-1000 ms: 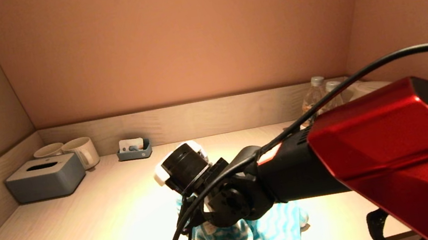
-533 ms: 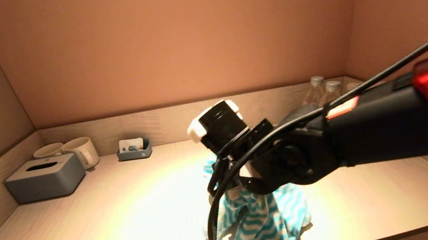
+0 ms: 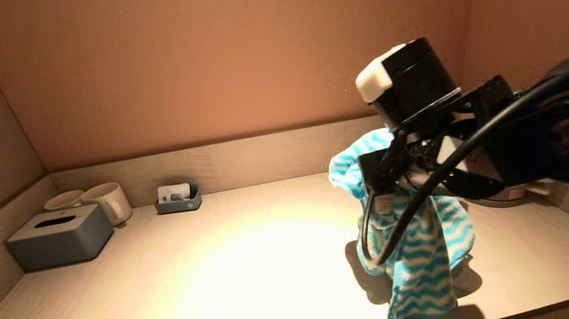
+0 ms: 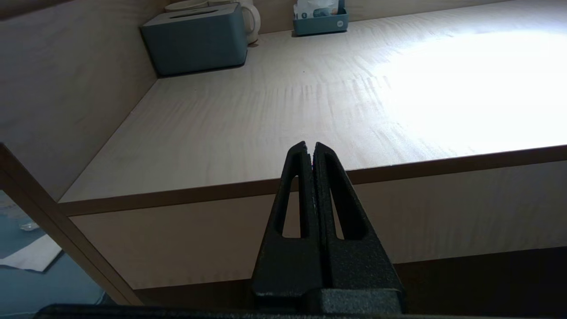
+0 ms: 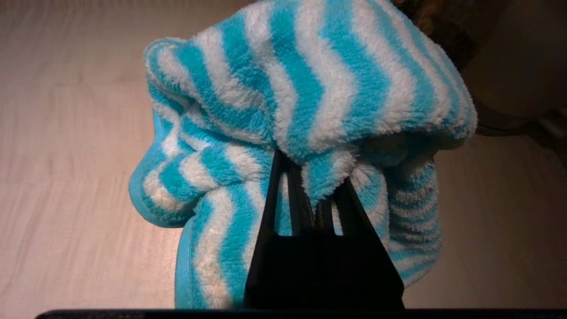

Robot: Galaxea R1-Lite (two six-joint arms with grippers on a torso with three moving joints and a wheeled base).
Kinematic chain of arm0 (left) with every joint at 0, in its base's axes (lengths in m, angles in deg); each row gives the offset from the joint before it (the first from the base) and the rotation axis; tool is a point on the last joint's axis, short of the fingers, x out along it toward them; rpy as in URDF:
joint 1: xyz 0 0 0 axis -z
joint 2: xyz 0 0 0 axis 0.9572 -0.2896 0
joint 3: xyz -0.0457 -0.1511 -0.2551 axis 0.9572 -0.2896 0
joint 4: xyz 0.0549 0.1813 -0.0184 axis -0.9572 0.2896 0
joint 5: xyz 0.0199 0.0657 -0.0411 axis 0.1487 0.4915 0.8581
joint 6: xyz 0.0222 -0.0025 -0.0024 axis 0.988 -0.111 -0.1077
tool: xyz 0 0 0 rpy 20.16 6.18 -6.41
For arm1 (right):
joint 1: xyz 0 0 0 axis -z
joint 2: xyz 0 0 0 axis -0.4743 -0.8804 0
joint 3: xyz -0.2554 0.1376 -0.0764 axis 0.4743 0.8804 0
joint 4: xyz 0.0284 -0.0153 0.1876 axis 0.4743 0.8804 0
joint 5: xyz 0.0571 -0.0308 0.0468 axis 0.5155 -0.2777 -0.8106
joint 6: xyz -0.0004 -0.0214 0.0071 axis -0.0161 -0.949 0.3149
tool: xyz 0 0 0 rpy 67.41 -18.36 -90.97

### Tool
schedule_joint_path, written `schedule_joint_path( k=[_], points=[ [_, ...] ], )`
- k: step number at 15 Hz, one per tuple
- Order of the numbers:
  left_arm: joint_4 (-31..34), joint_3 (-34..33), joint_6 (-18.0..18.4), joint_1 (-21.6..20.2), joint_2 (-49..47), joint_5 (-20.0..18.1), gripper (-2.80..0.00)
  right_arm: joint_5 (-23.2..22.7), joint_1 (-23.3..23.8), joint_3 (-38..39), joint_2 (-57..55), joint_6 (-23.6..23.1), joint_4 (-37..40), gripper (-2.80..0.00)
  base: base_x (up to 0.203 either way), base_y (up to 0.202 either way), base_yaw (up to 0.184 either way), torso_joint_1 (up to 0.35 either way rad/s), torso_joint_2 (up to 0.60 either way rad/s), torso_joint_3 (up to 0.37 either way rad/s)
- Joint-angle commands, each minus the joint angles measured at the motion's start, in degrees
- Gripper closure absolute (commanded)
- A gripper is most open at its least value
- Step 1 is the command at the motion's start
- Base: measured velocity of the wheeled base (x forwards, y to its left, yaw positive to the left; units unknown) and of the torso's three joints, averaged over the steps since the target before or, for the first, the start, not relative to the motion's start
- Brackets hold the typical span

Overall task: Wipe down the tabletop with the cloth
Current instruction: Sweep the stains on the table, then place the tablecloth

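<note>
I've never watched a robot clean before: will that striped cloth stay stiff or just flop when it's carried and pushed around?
Probably floppy: the cloth hangs in loose folds from the right gripper, which is shut on a bunch of it. Its fluffy pile suggests it is light and grippy rather than slippery. Pushed across the tabletop, it would likely crumple, not slide flat.

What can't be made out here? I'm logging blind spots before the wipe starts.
- Head view: the right gripper is buried in the cloth; the arm covers the far right corner.
- Right wrist view: cloth blocks the middle of the frame.
- Left gripper: absent from head view.
</note>
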State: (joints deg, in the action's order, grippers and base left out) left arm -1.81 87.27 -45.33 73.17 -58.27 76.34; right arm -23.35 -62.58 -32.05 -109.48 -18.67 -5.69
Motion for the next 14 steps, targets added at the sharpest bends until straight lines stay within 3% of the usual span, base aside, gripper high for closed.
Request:
schedule_joint_path(
  k=[1,6,14],
  points=[
    [0.02,-0.10,0.02,0.00,0.02,-0.02,0.00,0.39,4.40,1.47,5.20,-1.07,0.10,0.00,0.000,0.000,0.000,0.000,0.00,0.000],
    [0.02,-0.01,0.02,0.00,0.02,-0.02,0.00,-0.01,17.43,4.91,8.90,-2.59,-0.21,0.00,0.000,0.000,0.000,0.000,0.00,0.000],
    [0.02,-0.01,0.02,0.00,0.02,-0.02,0.00,-0.87,32.18,4.83,6.51,-2.57,-0.32,0.00,0.000,0.000,0.000,0.000,0.00,0.000]
  ],
)
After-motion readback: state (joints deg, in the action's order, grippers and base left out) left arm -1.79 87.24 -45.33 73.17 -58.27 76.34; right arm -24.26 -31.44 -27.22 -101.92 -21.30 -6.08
